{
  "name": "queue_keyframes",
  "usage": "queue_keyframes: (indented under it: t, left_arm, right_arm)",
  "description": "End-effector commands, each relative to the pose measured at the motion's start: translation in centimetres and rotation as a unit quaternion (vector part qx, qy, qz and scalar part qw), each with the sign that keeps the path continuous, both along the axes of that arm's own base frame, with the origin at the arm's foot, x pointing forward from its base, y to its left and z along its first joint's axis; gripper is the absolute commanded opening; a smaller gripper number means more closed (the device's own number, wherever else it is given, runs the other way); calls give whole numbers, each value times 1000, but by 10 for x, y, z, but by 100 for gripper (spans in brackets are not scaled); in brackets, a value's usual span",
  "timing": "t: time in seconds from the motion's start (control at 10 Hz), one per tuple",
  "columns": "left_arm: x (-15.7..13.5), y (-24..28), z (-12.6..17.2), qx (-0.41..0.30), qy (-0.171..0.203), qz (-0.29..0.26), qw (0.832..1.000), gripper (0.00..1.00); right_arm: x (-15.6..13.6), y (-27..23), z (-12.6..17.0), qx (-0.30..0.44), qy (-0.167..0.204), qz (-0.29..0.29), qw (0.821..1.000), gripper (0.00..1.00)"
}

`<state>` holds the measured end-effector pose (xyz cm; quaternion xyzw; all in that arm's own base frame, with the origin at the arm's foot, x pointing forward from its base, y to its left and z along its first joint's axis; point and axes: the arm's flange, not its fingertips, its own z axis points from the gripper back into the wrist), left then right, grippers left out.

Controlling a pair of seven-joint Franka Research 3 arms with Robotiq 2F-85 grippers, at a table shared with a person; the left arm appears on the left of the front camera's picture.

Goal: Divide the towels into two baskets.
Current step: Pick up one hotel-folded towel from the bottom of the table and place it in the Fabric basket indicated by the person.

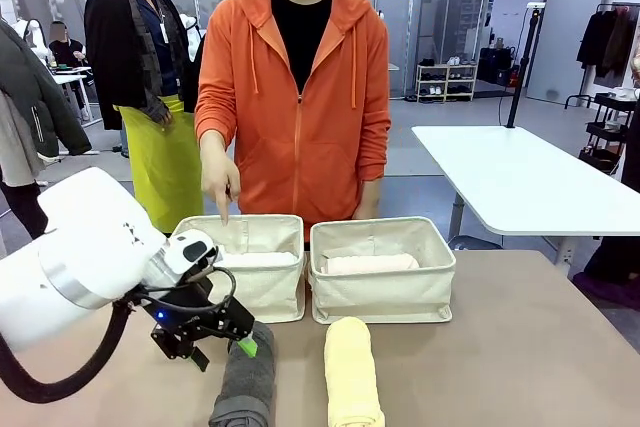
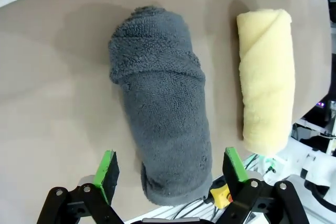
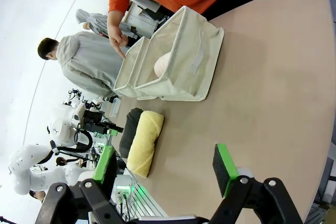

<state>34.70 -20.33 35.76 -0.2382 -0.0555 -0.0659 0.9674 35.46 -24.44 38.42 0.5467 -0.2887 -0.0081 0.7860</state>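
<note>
Two towels are in and two are out. The white towel (image 1: 258, 259) lies in the left basket (image 1: 265, 297) just beyond your left jaws. The pale pink towel (image 1: 370, 264) lies in the right basket (image 1: 385, 302) beside it. The dark grey towel (image 1: 245, 382) sits on the desk (image 1: 530, 347) directly under the left jaws. The pale yellow towel (image 1: 352, 372) lies parallel to it, just outside the jaw on the right arm's side, and the two rolls do not touch.

Your left jaws are spread wide, with the green pads (image 2: 107, 174) either side of the grey roll's near end and clear of it, so nothing is gripped. The right jaws stand released too, with bare desk between them and the baskets well ahead.

I'd judge you are at the pick of the grey roll. The next move calls for coming down so the pads bracket the roll across its width, nearer its middle if you can. Then close firmly, because terry squashes and a loose roll may sag or unwind. The person's hand (image 1: 218, 182) points at the left basket, which likely marks the drop.

The desk is a flat, matt tan top. Beyond it is an open hall with a white table (image 1: 510, 177), clothes rails (image 1: 610, 37) and other people (image 1: 150, 67) standing.
</note>
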Motion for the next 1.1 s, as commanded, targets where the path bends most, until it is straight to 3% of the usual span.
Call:
queue_keyframes:
  t: [0.0, 0.8, 1.0]
  left_arm:
    - [-62, 26, -34, 1, -6, 22, 1000, 100]
    - [-66, 12, -63, -12, 14, 13, 1000, 100]
    - [-66, 13, -65, -15, 12, 6, 1000, 81]
  right_arm:
    - [-1, 0, 3, -4, -1, 5, 1000, 93]
    - [-1, 0, 3, -4, -1, 5, 1000, 93]
    - [-1, 0, 3, -4, -1, 5, 1000, 93]
